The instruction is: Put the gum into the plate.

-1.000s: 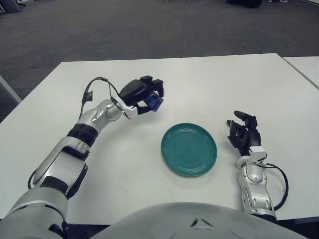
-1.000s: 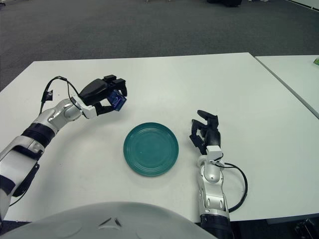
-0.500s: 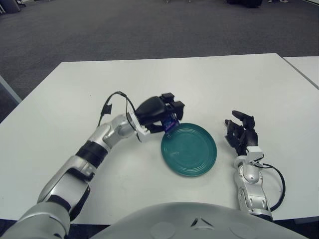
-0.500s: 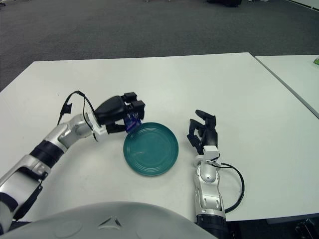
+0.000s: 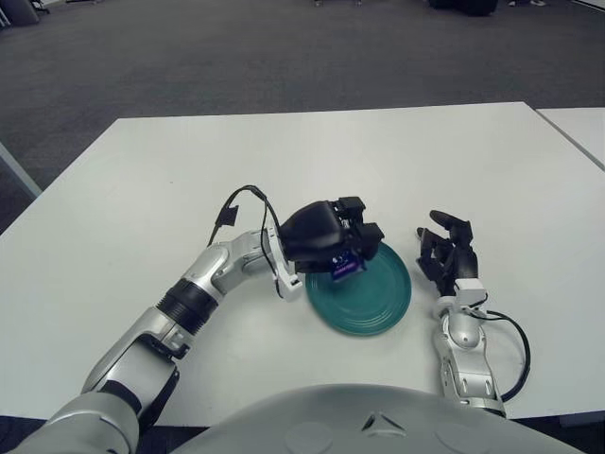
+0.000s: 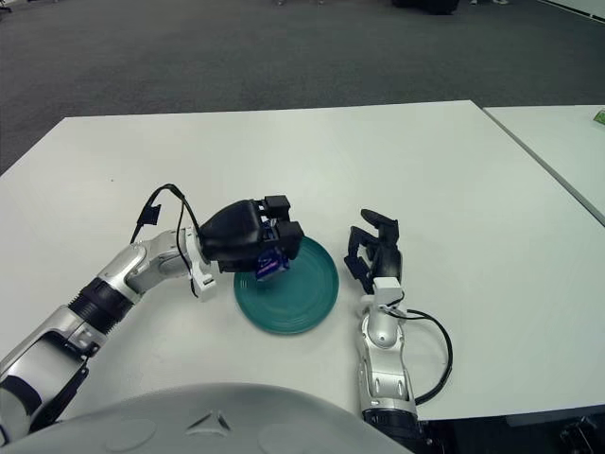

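Moving in from the table's left, my left hand (image 5: 342, 248) is gripping the gum (image 5: 343, 266) over the green plate (image 5: 373, 298), right hand (image 5: 448, 253) sitting open beside it.

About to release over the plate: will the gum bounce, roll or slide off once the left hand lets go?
Probably not. The gum looks like a small flat-sided pack, so it should not roll. The left hand holds it low over the plate, so the drop seems short. The plate's raised rim would likely stop a slide.

Both head eyes look forward-down, sharing the same table (image 5: 142, 189)
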Available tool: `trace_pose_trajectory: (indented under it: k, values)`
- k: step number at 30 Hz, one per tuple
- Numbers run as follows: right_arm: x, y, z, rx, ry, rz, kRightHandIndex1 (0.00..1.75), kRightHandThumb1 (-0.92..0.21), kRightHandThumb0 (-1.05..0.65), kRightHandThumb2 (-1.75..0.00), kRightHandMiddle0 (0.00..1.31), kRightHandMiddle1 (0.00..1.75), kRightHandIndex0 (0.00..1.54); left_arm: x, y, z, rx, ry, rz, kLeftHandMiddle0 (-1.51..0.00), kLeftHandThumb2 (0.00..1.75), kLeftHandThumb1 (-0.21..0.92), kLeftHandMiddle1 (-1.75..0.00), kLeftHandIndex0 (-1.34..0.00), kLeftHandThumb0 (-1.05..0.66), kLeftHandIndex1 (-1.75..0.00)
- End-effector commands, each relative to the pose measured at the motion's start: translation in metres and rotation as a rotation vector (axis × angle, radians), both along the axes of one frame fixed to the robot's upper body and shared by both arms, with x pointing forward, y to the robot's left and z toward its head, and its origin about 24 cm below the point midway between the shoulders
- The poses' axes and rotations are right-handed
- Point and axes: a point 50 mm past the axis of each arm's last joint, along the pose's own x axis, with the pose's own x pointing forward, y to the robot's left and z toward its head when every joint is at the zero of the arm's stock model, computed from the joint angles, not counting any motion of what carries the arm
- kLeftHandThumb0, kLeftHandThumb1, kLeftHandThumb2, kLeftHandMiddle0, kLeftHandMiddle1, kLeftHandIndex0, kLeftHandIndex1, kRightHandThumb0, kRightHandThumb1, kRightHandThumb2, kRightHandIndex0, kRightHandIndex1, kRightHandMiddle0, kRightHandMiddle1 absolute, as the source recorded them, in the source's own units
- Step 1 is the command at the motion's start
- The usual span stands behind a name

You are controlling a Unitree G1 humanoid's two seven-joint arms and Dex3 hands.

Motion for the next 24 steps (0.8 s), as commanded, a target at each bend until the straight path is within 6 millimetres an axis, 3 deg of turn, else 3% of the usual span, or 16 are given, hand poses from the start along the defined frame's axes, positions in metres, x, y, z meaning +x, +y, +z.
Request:
trace_pose_trajectory:
  k: [1, 15, 19, 21, 24]
  values:
    - [-0.011, 0.006, -0.019, 0.029, 0.113, -0.001, 0.7, -0.92, -0.62, -0.74, 0.0, 1.08, 0.35, -0.002, 0.003, 0.002, 0.044, -0.045, -0.016, -0.9, 1.65, -0.01, -1.62, -0.62, 0.0, -1.75]
    - [-0.009, 0.015, -0.02, 0.039, 0.119, 0.001, 0.74, -0.92, -0.62, -0.79, 0.0, 1.09, 0.31, -0.009, 0.001, -0.011, 0.035, -0.059, -0.032, -0.85, 1.58, 0.05, -1.61, -0.58, 0.0, -1.75]
    - [-0.009, 0.016, -0.02, 0.045, 0.118, -0.002, 0.74, -0.92, -0.61, -0.8, 0.0, 1.09, 0.31, -0.008, 0.001, -0.012, 0.023, -0.046, -0.027, -0.8, 1.58, 0.08, -1.69, -0.57, 0.0, -1.75]
    - [-0.008, 0.016, -0.021, 0.047, 0.119, -0.003, 0.74, -0.92, -0.61, -0.8, 0.0, 1.09, 0.31, -0.007, 0.001, -0.012, 0.028, -0.043, -0.027, -0.76, 1.5, 0.13, -1.72, -0.57, 0.0, -1.66]
    - [-0.008, 0.016, -0.021, 0.048, 0.122, -0.002, 0.75, -0.92, -0.6, -0.8, 0.0, 1.09, 0.31, -0.005, 0.001, -0.012, 0.056, -0.054, -0.028, -0.63, 1.29, 0.31, -1.74, -0.45, -0.01, -1.63]
